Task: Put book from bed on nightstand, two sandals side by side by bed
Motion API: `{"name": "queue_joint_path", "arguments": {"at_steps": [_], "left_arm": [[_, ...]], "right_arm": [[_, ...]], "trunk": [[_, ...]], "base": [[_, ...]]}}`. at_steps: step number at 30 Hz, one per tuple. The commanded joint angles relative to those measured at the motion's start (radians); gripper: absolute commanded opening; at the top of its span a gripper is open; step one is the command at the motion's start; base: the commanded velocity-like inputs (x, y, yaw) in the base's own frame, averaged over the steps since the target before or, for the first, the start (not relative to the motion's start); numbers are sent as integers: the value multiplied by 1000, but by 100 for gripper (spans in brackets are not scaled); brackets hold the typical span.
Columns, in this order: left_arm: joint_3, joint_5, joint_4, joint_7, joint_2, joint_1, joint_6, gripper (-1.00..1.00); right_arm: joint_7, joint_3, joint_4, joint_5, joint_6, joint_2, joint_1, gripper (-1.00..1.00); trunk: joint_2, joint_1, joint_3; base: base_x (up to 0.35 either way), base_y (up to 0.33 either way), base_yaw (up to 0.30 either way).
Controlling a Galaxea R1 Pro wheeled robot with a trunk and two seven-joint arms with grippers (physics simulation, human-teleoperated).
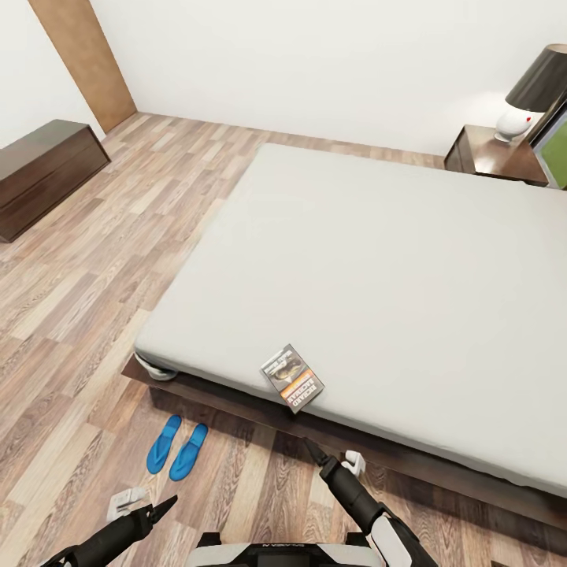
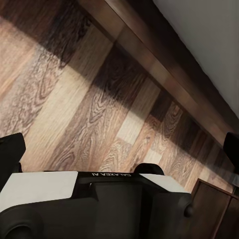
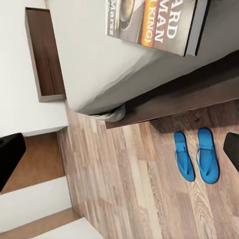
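Book at the bed's near edge, both hands empty and low.

The book (image 1: 292, 378) lies flat on the bed (image 1: 378, 260) at 6 o'clock, probably light, fairly thick and stiff, best pinched at its overhanging edge; right hand (image 1: 331, 461) fingers apart, left hand (image 1: 146, 504) apart; sandals (image 1: 177, 449) paired on the floor.

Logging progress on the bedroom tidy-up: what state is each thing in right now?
Book: flat on the bed, at its near edge, not yet moved.
Sandals: side by side on the floor next to the bed.
Nightstand: holds a lamp, no book.
Left gripper: empty, above the floor.
Right gripper: empty, near the book.
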Motion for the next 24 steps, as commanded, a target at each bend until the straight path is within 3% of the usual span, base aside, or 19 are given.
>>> {"name": "queue_joint_path", "arguments": {"at_steps": [1,10,24], "left_arm": [[3,5,1,-5,0,0,8,100],[2,5,0,-5,-2,0,8,100],[2,5,1,-5,-3,0,8,100]], "right_arm": [[22,-5,0,-10,11,1,0,100],[112,-6,1,-19,19,2,0,100],[116,-8,5,-20,15,1,0,100]], "trunk": [[-1,0,-1],[-1,0,-1],[-1,0,-1]], "base": [[0,0,0],[0,0,0],[0,0,0]]}}
